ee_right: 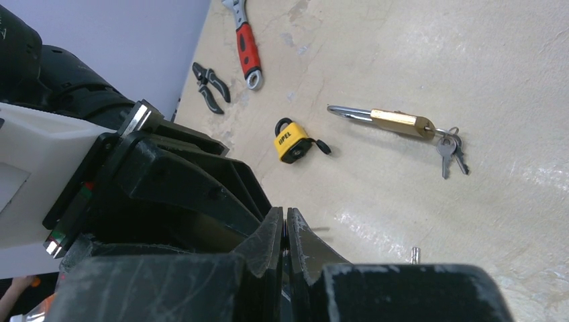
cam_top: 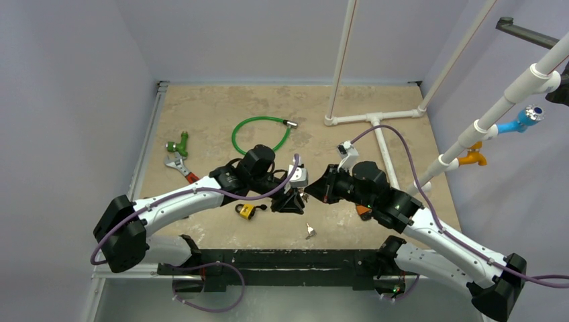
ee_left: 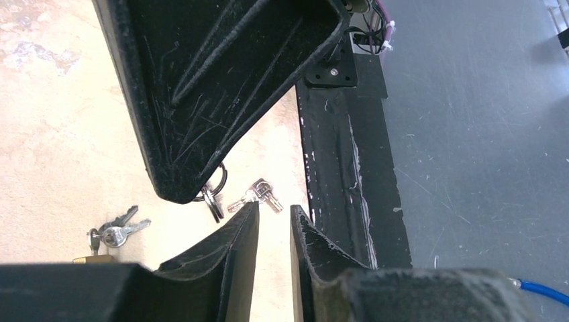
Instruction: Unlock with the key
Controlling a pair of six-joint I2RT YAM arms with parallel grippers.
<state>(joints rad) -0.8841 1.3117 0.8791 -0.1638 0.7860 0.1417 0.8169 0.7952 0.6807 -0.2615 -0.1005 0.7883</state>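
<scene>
My right gripper (ee_right: 284,213) is shut on a thin key. In the left wrist view that key (ee_left: 213,199) and its ring hang from the tip of the right gripper's black fingers (ee_left: 201,100). My left gripper (ee_left: 274,208) stands just below it, with a narrow gap between its fingers and nothing in the gap. Both grippers meet above the table's front middle, left gripper (cam_top: 290,200) beside right gripper (cam_top: 310,193). A yellow padlock (ee_right: 292,141) lies on the table (cam_top: 221,111), left of them (cam_top: 246,210). A brass long-shackle padlock (ee_right: 396,121) lies nearby with keys (ee_right: 448,151) in it.
A loose key (cam_top: 309,231) lies near the front edge. A red-handled wrench (cam_top: 181,168), a green fitting (cam_top: 178,145) and a green cable loop (cam_top: 258,134) lie at the left and back. Black pliers (ee_right: 209,86) lie by the wrench. White pipework (cam_top: 376,119) stands at the right.
</scene>
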